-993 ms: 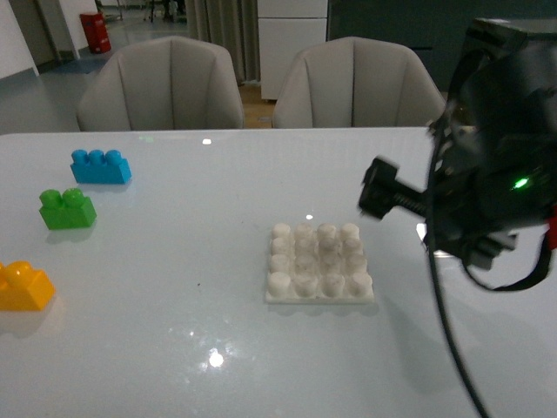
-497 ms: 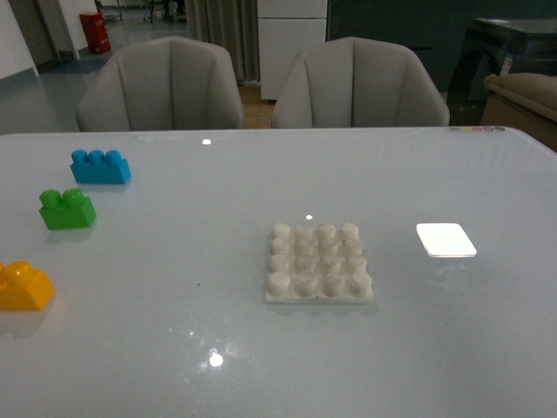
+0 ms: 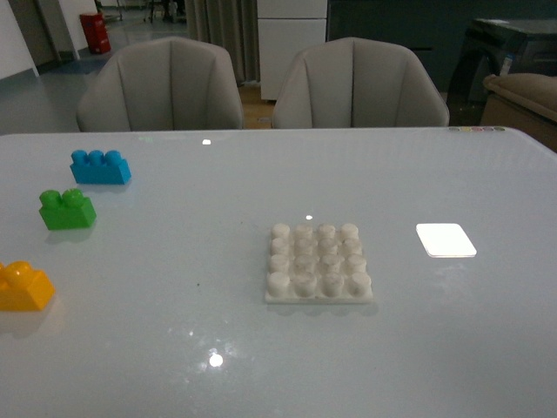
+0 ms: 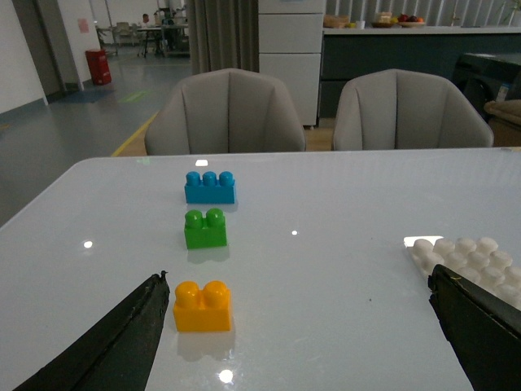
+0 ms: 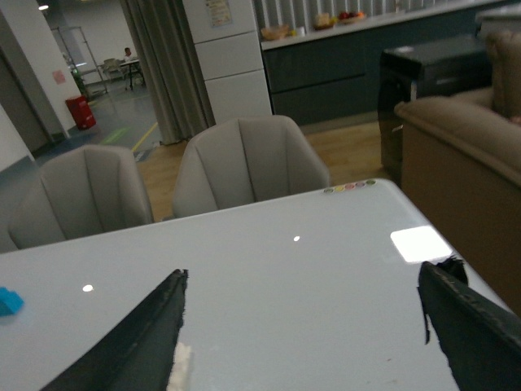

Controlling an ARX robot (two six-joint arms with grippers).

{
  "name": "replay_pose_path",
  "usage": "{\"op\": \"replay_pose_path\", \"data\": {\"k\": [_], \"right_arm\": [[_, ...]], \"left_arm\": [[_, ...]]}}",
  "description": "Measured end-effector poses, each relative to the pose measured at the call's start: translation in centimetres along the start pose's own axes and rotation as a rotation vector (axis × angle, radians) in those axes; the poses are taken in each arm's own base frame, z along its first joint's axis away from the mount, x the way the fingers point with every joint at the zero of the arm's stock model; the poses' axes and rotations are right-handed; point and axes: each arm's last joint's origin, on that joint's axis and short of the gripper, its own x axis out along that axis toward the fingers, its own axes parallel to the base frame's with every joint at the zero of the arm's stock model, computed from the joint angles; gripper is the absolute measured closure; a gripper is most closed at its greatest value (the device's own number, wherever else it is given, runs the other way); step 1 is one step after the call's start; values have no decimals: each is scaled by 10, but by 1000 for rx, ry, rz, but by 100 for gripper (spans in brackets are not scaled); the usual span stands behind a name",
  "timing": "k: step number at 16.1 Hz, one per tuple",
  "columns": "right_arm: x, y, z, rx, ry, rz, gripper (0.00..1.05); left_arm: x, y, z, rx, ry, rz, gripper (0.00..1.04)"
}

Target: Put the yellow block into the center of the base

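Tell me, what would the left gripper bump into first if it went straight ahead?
Probably the yellow block. The open left gripper has the yellow block just ahead and the base off to one side. Depth is unclear.

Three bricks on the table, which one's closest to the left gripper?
The yellow block, just ahead of the open left gripper. The green brick and the blue brick sit farther out, lined up behind it.
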Motion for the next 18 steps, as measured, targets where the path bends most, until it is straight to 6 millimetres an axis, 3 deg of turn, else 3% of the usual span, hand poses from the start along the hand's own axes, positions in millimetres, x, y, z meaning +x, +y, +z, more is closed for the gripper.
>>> {"op": "replay_pose_path", "data": {"k": [3, 8, 10, 18], "right_arm": [[-24, -1, -34, -107, 46, 15, 56], [-39, 6, -60, -137, 20, -1, 103], [-42, 13, -72, -139, 29, 40, 103], [-52, 9, -93, -139, 27, 14, 103]], "left_arm": [[0, 0, 0, 0, 0, 0, 7], [0, 0, 0, 0, 0, 0, 7], [0, 0, 0, 0, 0, -1, 7], [0, 0, 0, 0, 0, 0, 7]]}}
